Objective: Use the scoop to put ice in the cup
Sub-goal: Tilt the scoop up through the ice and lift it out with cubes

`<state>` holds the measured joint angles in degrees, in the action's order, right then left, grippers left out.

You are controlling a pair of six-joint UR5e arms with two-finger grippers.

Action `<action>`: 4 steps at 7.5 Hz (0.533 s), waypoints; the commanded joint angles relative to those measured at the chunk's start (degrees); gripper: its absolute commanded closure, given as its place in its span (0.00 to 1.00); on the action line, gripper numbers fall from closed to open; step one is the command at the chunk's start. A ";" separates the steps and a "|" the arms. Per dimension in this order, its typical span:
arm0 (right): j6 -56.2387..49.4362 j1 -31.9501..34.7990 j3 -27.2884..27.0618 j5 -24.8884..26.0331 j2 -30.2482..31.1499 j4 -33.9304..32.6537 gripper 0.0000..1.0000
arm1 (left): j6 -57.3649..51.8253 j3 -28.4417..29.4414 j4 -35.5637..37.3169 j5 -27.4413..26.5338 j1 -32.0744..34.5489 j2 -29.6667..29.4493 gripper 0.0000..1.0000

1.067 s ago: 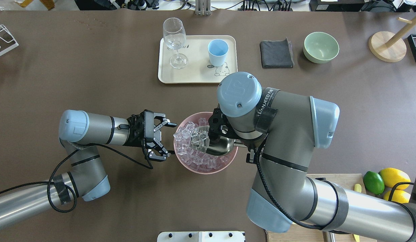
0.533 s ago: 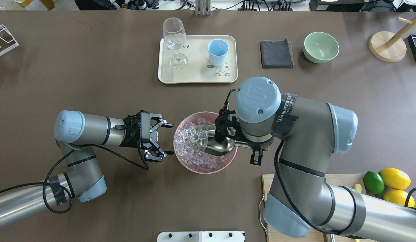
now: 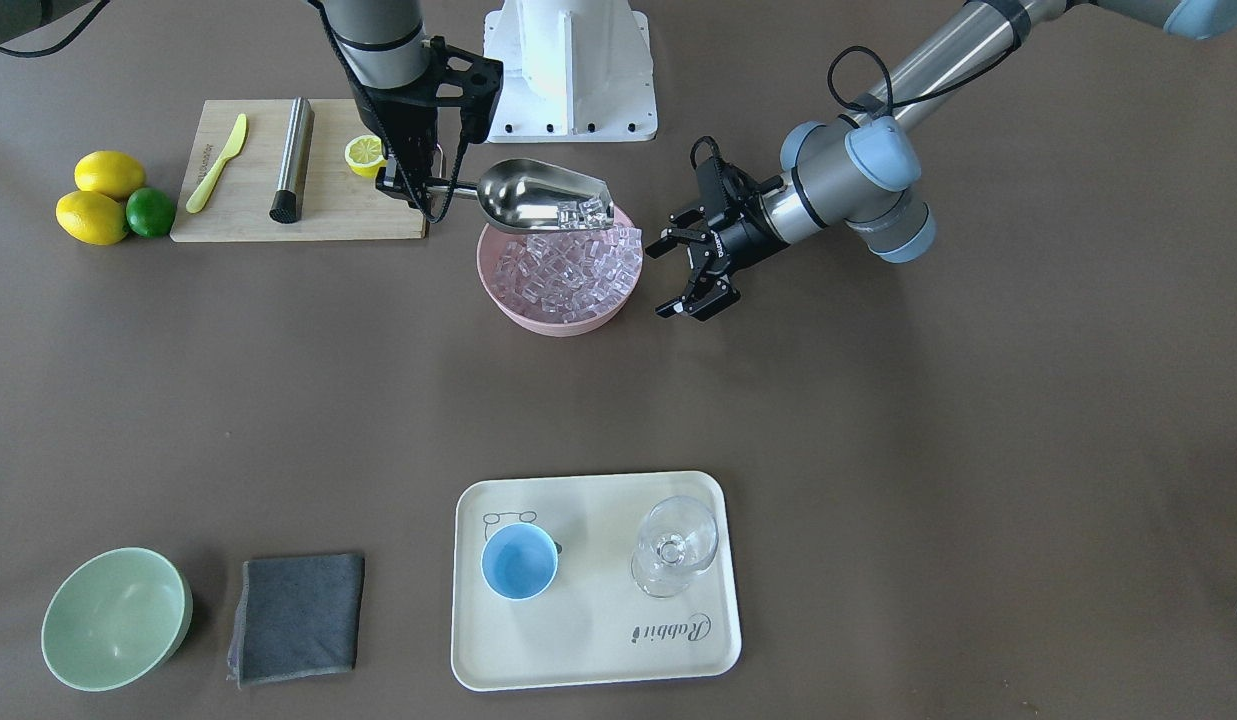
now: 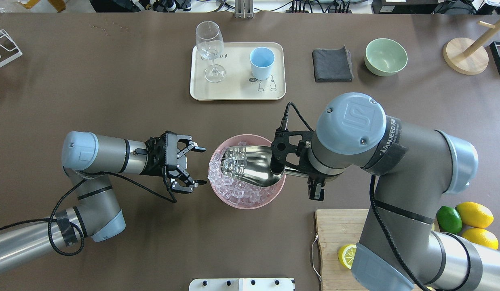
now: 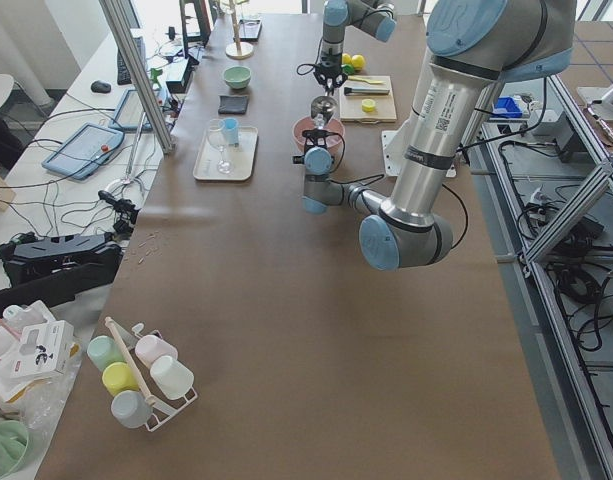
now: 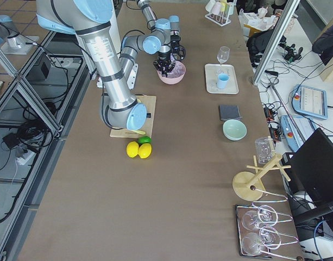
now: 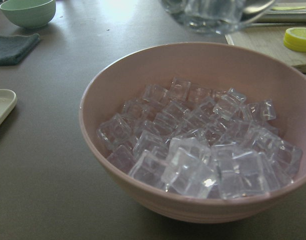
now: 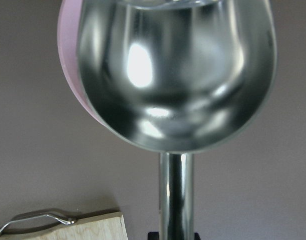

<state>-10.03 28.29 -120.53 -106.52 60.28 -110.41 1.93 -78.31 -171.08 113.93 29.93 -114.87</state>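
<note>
The steel scoop (image 4: 256, 169) hangs level above the pink bowl (image 4: 250, 204), with a few clear ice cubes (image 4: 233, 163) at its open end. It also shows in the front view (image 3: 533, 195) and the right wrist view (image 8: 175, 75). My right gripper (image 3: 413, 183) is shut on the scoop's thin handle. The bowl holds many more ice cubes (image 3: 568, 272), close up in the left wrist view (image 7: 202, 150). My left gripper (image 4: 201, 166) is open and empty, just left of the bowl. The light-blue cup (image 4: 261, 62) stands on the cream tray (image 4: 237, 92), far from the scoop.
A wine glass (image 4: 209, 44) shares the tray. A grey cloth (image 4: 332, 64) and a pale green bowl (image 4: 386, 56) lie right of it. A cutting board (image 3: 248, 215) carries a steel cylinder (image 3: 291, 160), a yellow knife (image 3: 218, 160) and a lemon half (image 4: 347, 256). Lemons and a lime (image 4: 448, 218) lie beside it.
My right arm has turned a little and raised the scoop out of the ice pile with a few cubes in it. My left gripper has backed slightly left from the bowl.
</note>
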 commanded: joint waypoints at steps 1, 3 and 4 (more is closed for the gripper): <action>1.50 3.34 -0.49 -2.72 2.03 4.77 1.00 | 0.00 0.00 1.36 0.07 0.04 -0.35 0.04; 4.91 7.90 -0.23 -6.93 2.20 6.25 1.00 | 0.00 0.00 1.54 0.85 0.47 -0.18 0.04; 8.33 9.84 -0.14 -6.95 2.29 7.05 1.00 | 0.00 0.00 1.98 1.90 1.43 -0.09 0.04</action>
<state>-6.41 34.67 -120.85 -112.03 62.38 -104.75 1.93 -78.31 -169.67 114.52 30.28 -115.08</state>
